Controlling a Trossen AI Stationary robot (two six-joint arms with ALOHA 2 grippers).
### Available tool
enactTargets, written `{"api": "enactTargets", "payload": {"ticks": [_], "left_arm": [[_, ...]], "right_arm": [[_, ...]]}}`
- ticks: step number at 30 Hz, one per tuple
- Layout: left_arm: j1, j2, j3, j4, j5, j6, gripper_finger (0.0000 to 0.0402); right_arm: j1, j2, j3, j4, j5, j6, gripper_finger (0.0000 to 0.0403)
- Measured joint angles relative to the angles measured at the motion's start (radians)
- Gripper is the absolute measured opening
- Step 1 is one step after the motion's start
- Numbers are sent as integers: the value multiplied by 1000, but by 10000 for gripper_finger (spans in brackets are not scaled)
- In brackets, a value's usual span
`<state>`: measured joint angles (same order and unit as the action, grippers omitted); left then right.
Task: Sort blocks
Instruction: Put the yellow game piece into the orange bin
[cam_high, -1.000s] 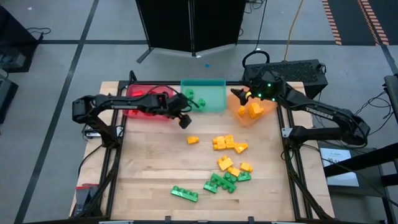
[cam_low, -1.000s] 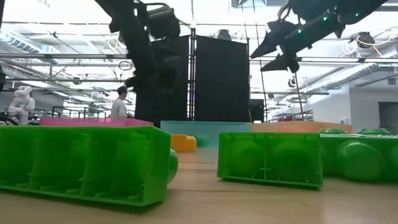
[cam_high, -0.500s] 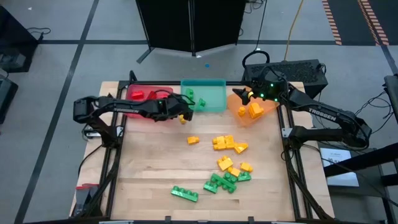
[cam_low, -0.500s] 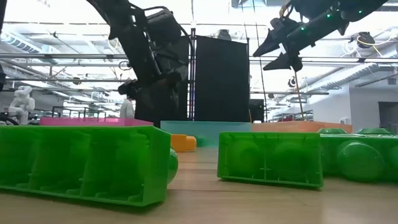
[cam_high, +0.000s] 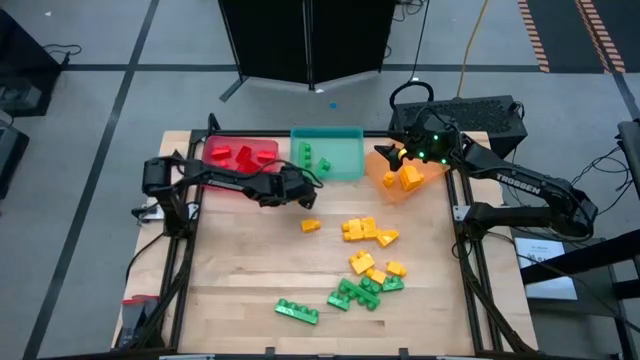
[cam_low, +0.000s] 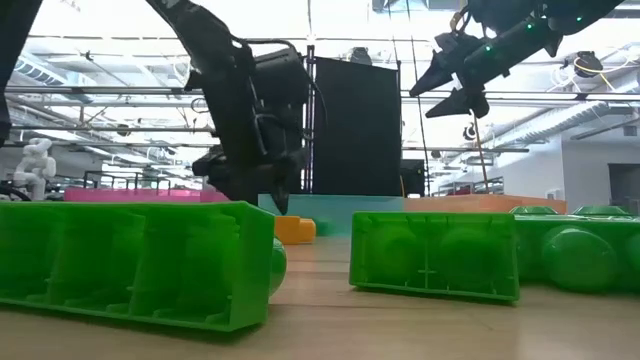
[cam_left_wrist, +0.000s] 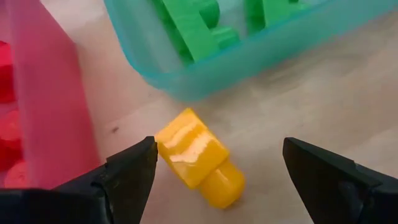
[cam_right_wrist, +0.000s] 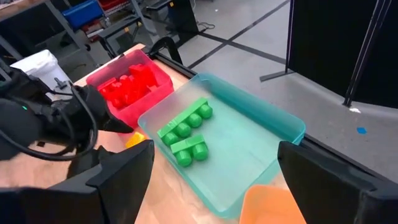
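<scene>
Two pincers: both mine, both spread wide, nothing grasped.

High view, left pincer (cam_high: 305, 196): low over the wood just off the 6 o'clock edge of the teal tray (cam_high: 345, 170), between it and the red tray (cam_high: 210, 152).
High view, blocks: one yellow block (cam_high: 310, 225) sits close by at my 5 o'clock; the yellow cluster (cam_high: 366, 231) lies farther out at 4 o'clock, the green blocks (cam_high: 350, 294) well apart toward 6.
High view, right pincer (cam_high: 388, 155): hanging over the orange tray (cam_high: 383, 178), yellow blocks inside it.

Low view, left pincer (cam_low: 262, 190): down near the tabletop, a yellow block (cam_low: 294, 229) just below its fingertips.
Low view, hidden: big green blocks (cam_low: 135, 262) up close hide most of the table.

Left wrist view, block: a yellow block (cam_left_wrist: 196, 155) lies on the wood between my fingertips (cam_left_wrist: 134, 167), touching neither.
Left wrist view, cut off: both trays run off the edge.

Right wrist view, blocks: green ones (cam_right_wrist: 185, 134) in the teal tray, red ones (cam_right_wrist: 127, 86) in the red.
Right wrist view, hidden: a yellow block is mostly hidden behind my left arm (cam_right_wrist: 56, 124).
</scene>
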<state>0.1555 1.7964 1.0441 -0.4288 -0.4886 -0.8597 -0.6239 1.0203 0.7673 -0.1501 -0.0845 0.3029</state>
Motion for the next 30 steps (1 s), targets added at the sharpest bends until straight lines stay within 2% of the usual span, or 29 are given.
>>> {"api": "enactTargets", "payload": {"ticks": [7, 11, 15, 21, 30], "left_arm": [[-1, 76, 0, 4, 14, 0, 344], [-3, 87, 1, 12, 34, -4, 318], [-8, 87, 1, 25, 56, -3, 254], [-23, 87, 2, 32, 89, -50, 117], [-78, 82, 4, 21, 109, -73, 110]], "right_arm": [[0, 0, 0, 0, -1, 4, 337], [4, 0, 0, 0, 0, 4, 337], [4, 0, 0, -1, 0, 4, 337], [4, 0, 0, -8, 0, 4, 337], [4, 0, 0, -15, -1, 4, 337]]}}
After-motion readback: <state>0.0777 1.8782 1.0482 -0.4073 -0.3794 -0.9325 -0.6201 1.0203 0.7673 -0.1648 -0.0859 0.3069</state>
